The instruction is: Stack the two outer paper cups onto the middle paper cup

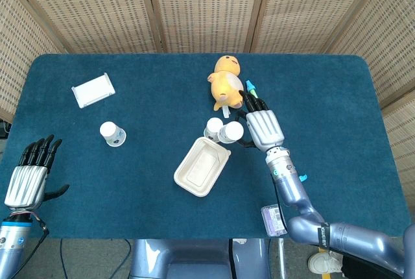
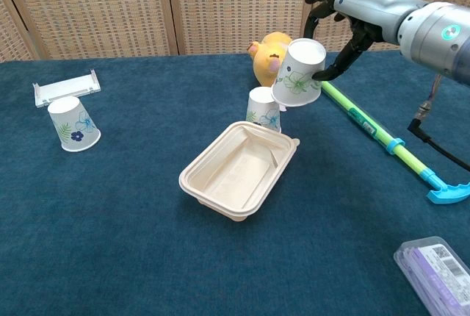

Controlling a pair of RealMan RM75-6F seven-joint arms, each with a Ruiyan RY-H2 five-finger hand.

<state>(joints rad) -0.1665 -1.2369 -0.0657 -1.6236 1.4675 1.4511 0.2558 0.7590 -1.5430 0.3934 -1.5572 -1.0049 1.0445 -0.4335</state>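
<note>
Three upside-down white paper cups with flower prints are in view. My right hand (image 2: 351, 20) (image 1: 260, 126) holds one cup (image 2: 299, 72) (image 1: 227, 132) in the air, just above and right of the middle cup (image 2: 264, 109) (image 1: 213, 126), which stands on the blue table behind the tray. The third cup (image 2: 73, 123) (image 1: 112, 133) stands alone at the left. My left hand (image 1: 30, 176) hovers open at the table's near left edge, far from every cup; the chest view does not show it.
A beige food tray (image 2: 240, 168) lies in front of the middle cup. A yellow plush toy (image 2: 280, 58) and a green-and-blue stick (image 2: 382, 138) lie behind and right. A white holder (image 2: 67, 87) sits far left; a clear packet (image 2: 438, 270) near right.
</note>
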